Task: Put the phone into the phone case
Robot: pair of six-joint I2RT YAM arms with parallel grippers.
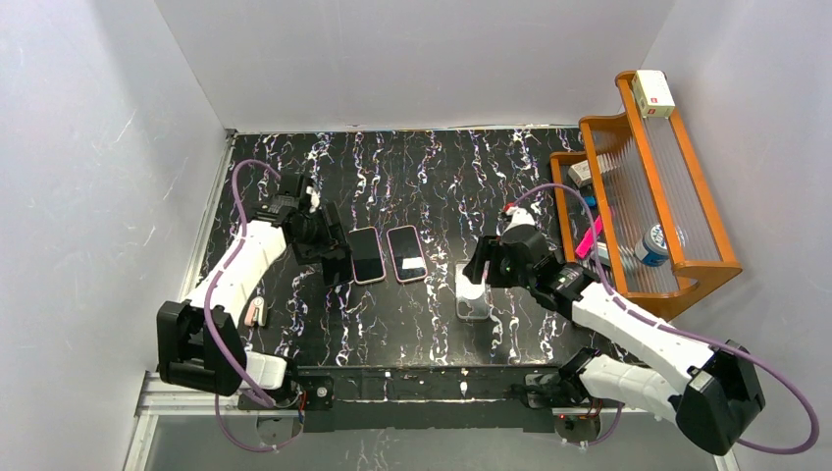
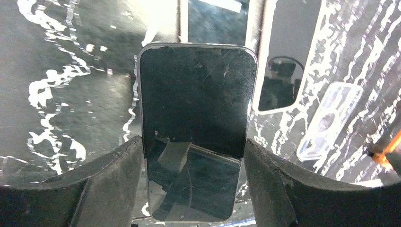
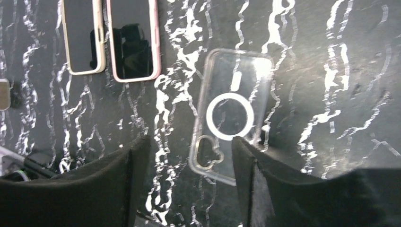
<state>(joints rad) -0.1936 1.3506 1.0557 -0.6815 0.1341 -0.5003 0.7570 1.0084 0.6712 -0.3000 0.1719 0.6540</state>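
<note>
Above: the case (image 1: pixel 474 292) lies right of the left tool (image 1: pixel 329 253), long axis near-far, beneath the right tool (image 1: pixel 479 272). Left wrist: that tool is closed on the phone (image 2: pixel 196 127), gripping its long edges. Right wrist: the tool gapes empty, hovering above one end of the case.

text: none legible | box (image 1: pixel 652 93) print (too small to read)

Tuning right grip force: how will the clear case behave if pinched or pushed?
The clear case looks like a thin transparent shell: likely light, and likely to flex if pinched across its walls. Lying flat on the glossy table, it probably slides rather than tips.
</note>
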